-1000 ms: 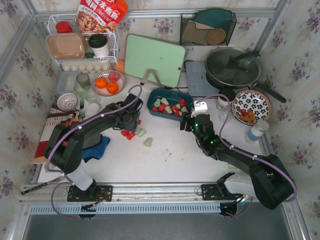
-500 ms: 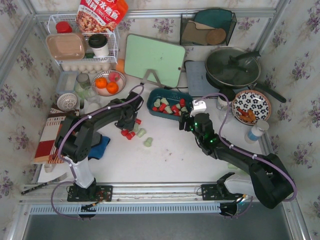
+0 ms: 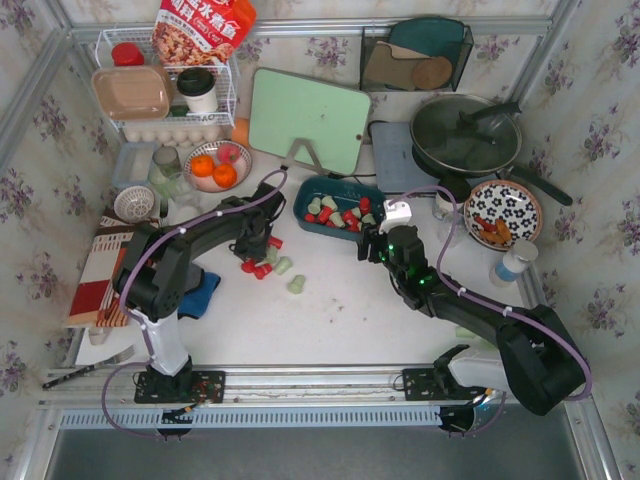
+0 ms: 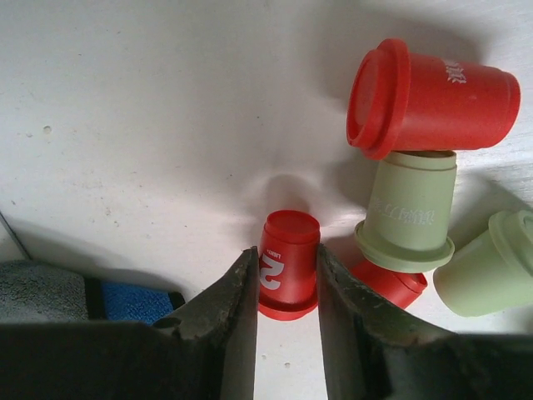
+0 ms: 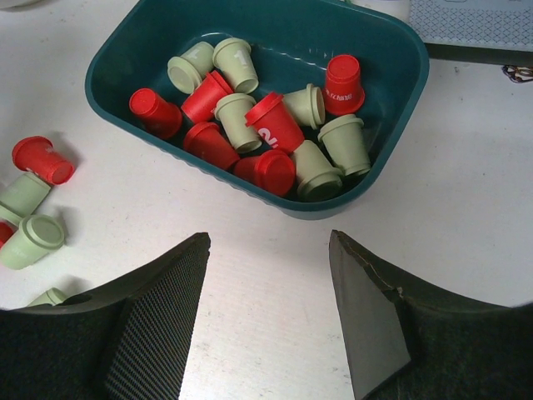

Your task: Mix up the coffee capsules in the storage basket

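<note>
The teal storage basket (image 3: 301, 203) sits at mid-table and holds several red and pale green coffee capsules (image 3: 336, 212). A few more capsules (image 3: 262, 268) lie loose on the table to its left. My left gripper (image 3: 256, 246) is down among them. In the left wrist view it (image 4: 286, 277) is shut on a small red capsule (image 4: 289, 260) marked "2", with both jaws touching it. A bigger red capsule (image 4: 433, 96) and two green ones (image 4: 410, 212) lie beside it. My right gripper (image 3: 372, 246) is open and empty just in front of the basket (image 5: 125, 52), also seen in the right wrist view (image 5: 268, 243).
A blue cloth (image 3: 200, 295) lies under the left arm. A green cutting board (image 3: 308, 120), a pan (image 3: 465, 135), a patterned plate (image 3: 502, 212), a bowl of oranges (image 3: 215, 167) and a white wire rack (image 3: 165, 90) stand behind.
The left arm has folded in, its elbow lifting toward the back, with the gripper staying low at the loose capsules. The right arm has not moved.
</note>
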